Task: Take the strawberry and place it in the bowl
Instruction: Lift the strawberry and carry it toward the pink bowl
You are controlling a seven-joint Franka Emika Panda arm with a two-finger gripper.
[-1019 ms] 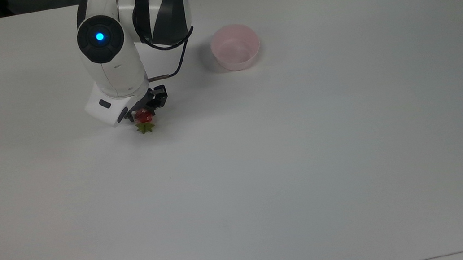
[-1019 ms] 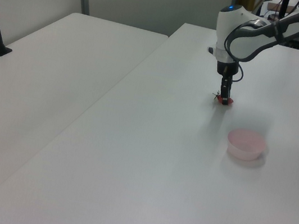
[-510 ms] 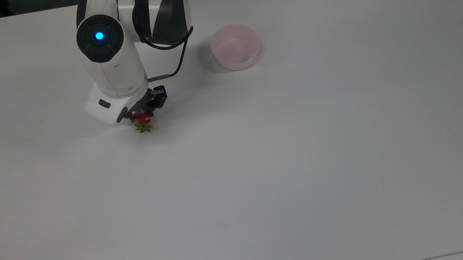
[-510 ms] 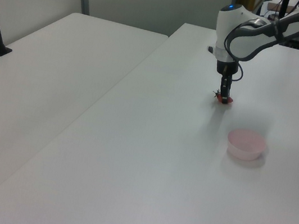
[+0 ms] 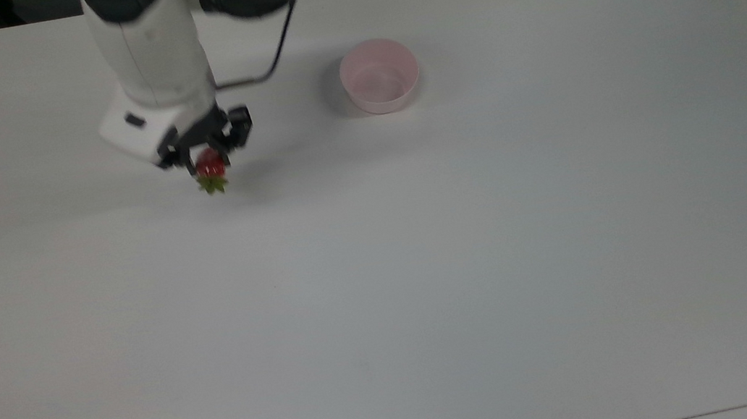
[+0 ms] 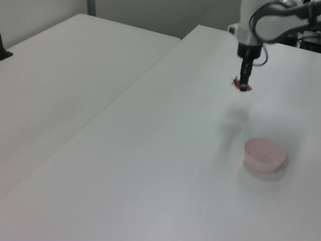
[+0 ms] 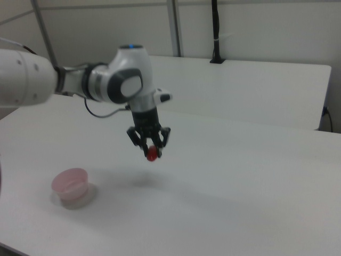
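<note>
Lifting clear of the counter (image 5: 425, 268), the strawberry (image 5: 210, 166) now hangs in the air, pinched between the fingers of the gripper (image 5: 208, 157). A second ago it lay on the counter surface with the gripper closed around it at the same spot; since then the arm has risen. In the right view the strawberry (image 7: 153, 154) hangs well above its own shadow on the counter (image 7: 240, 197), which confirms the lift. The green cap points toward the top view's bottom edge, and the red body sits between the fingers.

The grasp step therefore appears complete and the hold looks secure, though the fruit is small and glossy, so a slip during travel remains possible.

Farther off, the bowl (image 5: 379, 75) stands upright and empty, unmoved, well apart from the gripper toward the top view's right. In the right view the bowl (image 7: 70, 186) lies toward the right view's lower left of the gripper (image 7: 149, 143).

Judged from this layout, the remaining work is a sideways carry until the strawberry hangs over the bowl's opening, then a descent and release.
</note>
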